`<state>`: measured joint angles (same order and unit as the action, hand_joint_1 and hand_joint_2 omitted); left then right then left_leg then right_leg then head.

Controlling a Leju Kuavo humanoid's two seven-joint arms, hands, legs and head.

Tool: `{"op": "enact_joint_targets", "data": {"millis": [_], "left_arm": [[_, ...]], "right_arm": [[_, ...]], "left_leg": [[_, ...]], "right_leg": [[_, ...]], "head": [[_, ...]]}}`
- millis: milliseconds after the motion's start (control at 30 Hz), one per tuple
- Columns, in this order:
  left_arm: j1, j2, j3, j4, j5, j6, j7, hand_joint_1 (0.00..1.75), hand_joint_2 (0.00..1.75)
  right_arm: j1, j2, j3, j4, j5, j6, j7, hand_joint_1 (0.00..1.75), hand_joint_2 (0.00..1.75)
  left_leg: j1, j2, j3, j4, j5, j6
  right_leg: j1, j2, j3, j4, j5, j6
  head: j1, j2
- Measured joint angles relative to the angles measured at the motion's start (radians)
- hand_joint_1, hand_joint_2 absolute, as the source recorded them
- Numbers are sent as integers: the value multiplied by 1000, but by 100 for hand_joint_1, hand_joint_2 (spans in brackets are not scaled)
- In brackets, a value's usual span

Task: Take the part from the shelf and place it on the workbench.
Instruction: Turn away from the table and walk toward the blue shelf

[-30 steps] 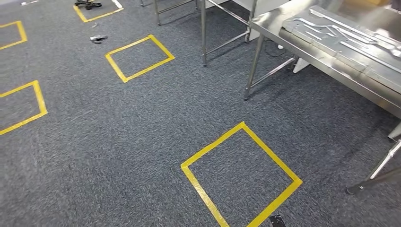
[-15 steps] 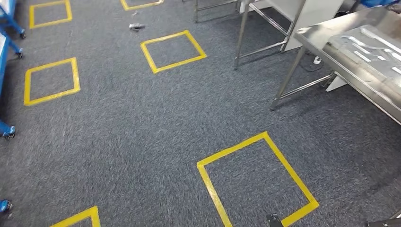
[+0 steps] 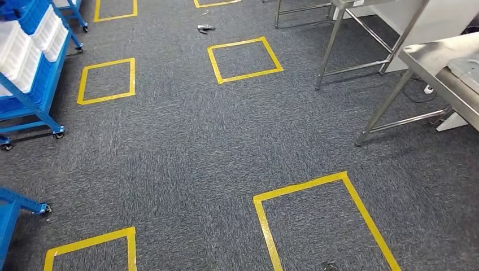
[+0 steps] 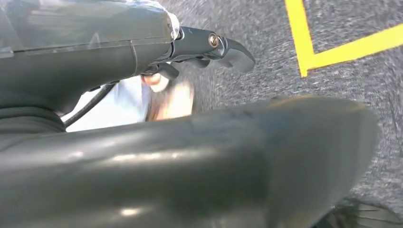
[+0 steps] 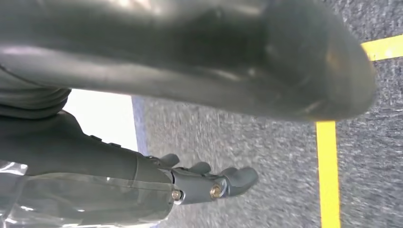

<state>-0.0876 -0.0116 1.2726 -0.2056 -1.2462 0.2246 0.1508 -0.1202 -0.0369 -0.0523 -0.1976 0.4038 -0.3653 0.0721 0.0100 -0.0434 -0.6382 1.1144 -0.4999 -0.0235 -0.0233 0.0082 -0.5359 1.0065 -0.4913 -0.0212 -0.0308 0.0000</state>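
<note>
The left hand [image 4: 199, 47] and right hand [image 5: 209, 183] hang over grey carpet [image 3: 186, 147] marked with yellow tape squares [image 3: 325, 220], fingers loosely extended and holding nothing. A blue shelf cart [image 3: 28, 96] with white bins [image 3: 25, 51] stands far left; the steel workbench [image 3: 435, 56], with a grey metal part [image 3: 467, 68] lying on it, is at far right.

Both arms are hung down: left hand [image 4: 209, 50] and right hand [image 5: 214, 183] are seen with fingers loosely extended, nothing being held.
</note>
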Motion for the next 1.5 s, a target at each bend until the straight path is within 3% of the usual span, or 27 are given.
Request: {"op": "enact_joint_targets", "data": {"millis": [67, 100, 133, 200, 267, 333, 400, 467, 533, 600, 633, 667, 700, 767, 833, 900, 933, 1000, 1067, 1133, 1167, 1200, 1267, 1333, 1400, 1433, 1500], "left_arm": [[-5, 0, 0, 0, -4, -1, 8, 0, 0], [-5, 0, -1, 0, -6, -2, 13, 0, 0], [-4, 0, -1, 0, -7, -3, 17, 0, 0], [-2, 1, -1, 0, -8, -3, 23, 0, 0], [-5, 1, -2, 0, -10, -3, 26, 0, 87], [-6, 2, -3, 0, -11, -3, 26, 0, 175], [-3, 3, -4, 0, -13, -4, 26, 0, 175], [-2, 4, -5, 0, -17, -6, 25, 0, 175], [-5, 5, -7, 0, -22, -8, 23, 0, 175], [-7, 5, -9, 0, -28, -11, 20, 0, 175], [-6, 5, -10, 0, -30, -12, 19, 0, 175], [-6, 5, -11, 0, -31, -13, 18, 0, 175], [-5, 6, -13, 0, -33, -14, 18, 0, 175], [-5, 5, -17, 0, -37, -16, 16, 0, 175], [-6, 5, -20, 0, -38, -18, 15, 0, 175], [-4, 6, -23, 0, -38, -20, 13, 0, 175], [-1, 6, -23, 0, -38, -21, 12, 0, 175], [-1, 7, -24, 0, -37, -26, 10, 0, 175], [-4, 6, -24, 0, -35, -30, 9, 0, 175], [-4, 6, -24, 0, -31, -34, 8, 0, 175], [-2, 6, -24, 0, -30, -35, 8, 0, 175], [-1, 6, -24, 0, -29, -37, 8, 0, 175], [-2, 6, -25, 0, -29, -40, 6, 0, 175], [-5, 6, -26, 0, -31, -45, 3, 0, 175], [-2, 6, -27, 0, -35, -51, -1, 0, 175], [0, 5, -28, 0, -37, -54, -4, 0, 175], [0, 3, -30, 0, -42, -60, -11, 0, 175]], "right_arm": [[6, -1, 0, 1, -1, 0, 0, 0, 0], [8, -1, 0, 1, -1, 0, 0, 0, 0], [8, -2, 0, 2, -1, 0, 1, 0, 0], [8, -2, 0, 2, 0, 1, 1, 0, 0], [8, -2, 0, 2, 1, 2, 1, 0, 0], [7, -3, 0, 2, 2, 4, 1, 0, 0], [5, -3, 0, 2, 2, 6, 2, 0, 0], [6, -3, 0, 2, 2, 6, 3, 0, 0], [11, -5, 0, 2, 1, 6, 3, 0, 0], [19, -6, -1, 3, -2, 6, 2, 0, 0], [23, -7, -1, 3, -3, 6, 0, 0, 0], [27, -7, -2, 4, -4, 5, -1, 0, 0], [30, -7, -2, 4, -5, 5, -3, 0, 0], [34, -10, -4, 4, -6, 4, -4, 0, 0], [35, -12, -6, 5, -5, 4, -6, 0, 0], [32, -12, -7, 5, -3, 4, -8, 0, 0], [31, -12, -7, 5, -2, 5, -8, 0, 0], [32, -12, -7, 5, 1, 6, -9, 0, 0], [35, -12, -7, 5, 4, 9, -8, 0, 0], [35, -12, -7, 5, 8, 10, -4, 0, 0], [35, -12, -7, 5, 10, 10, -2, 0, 0], [34, -12, -7, 5, 11, 11, -1, 0, 0], [33, -12, -7, 5, 13, 11, 1, 0, 0], [30, -11, -7, 5, 14, 11, 2, 0, 0], [26, -11, -7, 5, 14, 11, 3, 0, 0], [24, -10, -7, 5, 14, 10, 3, 0, 0], [24, -10, -7, 4, 14, 9, 1, 0, 0]], "left_leg": [[3, 28, -64, 133, -61, -7], [5, 33, -84, 175, -73, -10], [7, 36, -83, 178, -64, -12], [9, 56, -23, 70, -2, -11], [1, 99, 46, -59, 41, 0], [-8, 112, 64, -101, 45, 14], [-8, 88, 64, -107, 49, 27], [-5, 67, 68, -116, 55, 41], [-4, 45, 70, -119, 58, 50], [-7, 17, 69, -119, 58, 52], [-8, 2, 70, -118, 58, 53], [-9, -13, 72, -118, 58, 52], [-9, -28, 74, -117, 57, 51], [-10, -54, 75, -114, 54, 47], [-9, -76, 69, -111, 53, 38], [-6, -98, 62, -111, 55, 26], [-7, -93, 59, -105, 51, 20], [-9, -43, 31, -47, 15, 12], [-5, 14, -32, 83, -50, 6], [1, 30, -76, 172, -76, -1], [3, 35, -71, 164, -60, -3], [6, 44, -45, 115, -29, -5], [3, 87, 29, -26, 30, -2], [-5, 113, 68, -100, 48, 10], [-9, 95, 67, -107, 48, 24], [-10, 84, 68, -110, 50, 30], [-7, 62, 71, -118, 56, 42]], "right_leg": [[5, -31, 0, 0, -3, -6], [7, -46, 0, 0, -4, -7], [8, -59, 2, 0, -6, -6], [9, -82, 8, 1, -10, -1], [14, -103, 15, 1, -17, 8], [19, -121, 19, 1, -22, 19], [15, -130, 25, 1, -27, 30], [9, -85, 15, 35, -56, 39], [8, -27, -38, 145, -116, 41], [8, -12, -105, 266, -157, 40], [8, -11, -121, 287, -150, 38], [9, -8, -120, 269, -123, 36], [9, -2, -102, 217, -82, 33], [8, 42, -53, 85, -10, 25], [8, 74, -29, 22, 11, 20], [8, 58, -25, 14, 10, 15], [6, 46, -22, 8, 12, 11], [4, 18, -14, -3, 14, -1], [10, -12, -11, -5, 11, -9], [13, -43, -9, -4, 7, -10], [14, -56, -6, -4, 5, -9], [14, -68, -3, -4, 2, -7], [16, -91, 6, -2, -6, 2], [20, -112, 13, 0, -13, 12], [19, -130, 18, 0, -17, 23], [16, -127, 19, 4, -22, 29], [10, -81, 0, 54, -59, 38]], "head": [[-1, 0], [-1, 0], [-1, 0], [-1, 0], [0, 0], [1, 0], [1, 0], [2, 0], [2, 0], [2, 0], [2, 0], [2, 0], [2, 0], [2, 0], [2, 0], [2, 0], [2, 0], [-1, 0], [-3, 0], [-3, 0], [-3, 0], [-3, 0], [-3, 0], [-1, 0], [0, 0], [0, 0], [1, 0]]}}
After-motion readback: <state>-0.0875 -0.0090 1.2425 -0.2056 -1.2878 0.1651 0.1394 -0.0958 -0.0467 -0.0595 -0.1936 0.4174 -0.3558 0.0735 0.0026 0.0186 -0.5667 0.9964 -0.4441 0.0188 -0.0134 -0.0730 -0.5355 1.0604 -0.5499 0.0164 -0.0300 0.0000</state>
